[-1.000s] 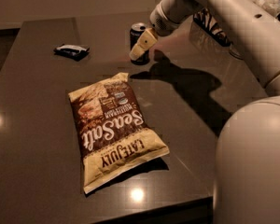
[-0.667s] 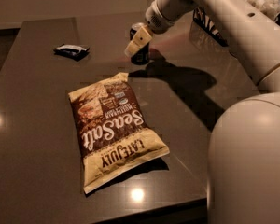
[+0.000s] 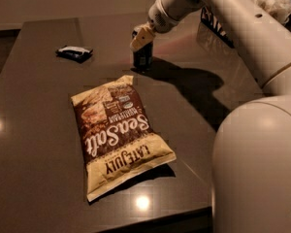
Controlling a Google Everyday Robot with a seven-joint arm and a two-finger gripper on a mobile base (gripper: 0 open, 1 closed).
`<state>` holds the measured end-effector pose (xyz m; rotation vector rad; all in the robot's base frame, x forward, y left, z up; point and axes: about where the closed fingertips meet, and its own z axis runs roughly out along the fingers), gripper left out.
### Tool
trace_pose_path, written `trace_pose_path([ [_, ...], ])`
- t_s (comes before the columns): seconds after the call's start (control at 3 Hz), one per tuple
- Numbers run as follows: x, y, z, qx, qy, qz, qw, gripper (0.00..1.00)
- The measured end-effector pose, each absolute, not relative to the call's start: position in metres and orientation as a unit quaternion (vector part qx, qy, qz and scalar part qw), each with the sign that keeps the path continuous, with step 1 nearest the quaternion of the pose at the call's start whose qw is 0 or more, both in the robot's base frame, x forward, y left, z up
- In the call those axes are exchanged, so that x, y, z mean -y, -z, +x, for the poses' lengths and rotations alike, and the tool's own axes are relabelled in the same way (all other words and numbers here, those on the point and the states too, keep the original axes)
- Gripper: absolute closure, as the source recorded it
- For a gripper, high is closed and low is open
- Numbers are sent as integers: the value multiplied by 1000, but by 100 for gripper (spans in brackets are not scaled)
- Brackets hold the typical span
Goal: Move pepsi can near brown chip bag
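Observation:
The pepsi can (image 3: 142,58) stands upright on the dark table (image 3: 34,130), a little beyond the top corner of the brown chip bag (image 3: 117,132). The bag lies flat in the middle of the table, cream and brown, printed "Sea Salt" and "Late July". My gripper (image 3: 141,37) comes in from the upper right and is closing around the top of the can. One cream fingertip (image 3: 138,38) shows in front of the can; the other finger is hidden behind it.
A small flat dark wrapper (image 3: 75,53) lies at the back left. A dark basket-like object (image 3: 218,25) and a white crumpled thing (image 3: 277,4) sit at the back right. My arm and base (image 3: 257,169) fill the right side. The table's front edge runs along the bottom.
The gripper has begun to close on the can at the back of the table. The bag and wrapper have not moved.

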<state>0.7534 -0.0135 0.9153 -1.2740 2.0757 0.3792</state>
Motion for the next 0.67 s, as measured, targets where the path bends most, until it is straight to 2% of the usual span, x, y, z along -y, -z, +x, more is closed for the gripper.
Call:
trace_pose_path([
  [0.67, -23, -937, 720, -750, -186, -538, 337, 88],
])
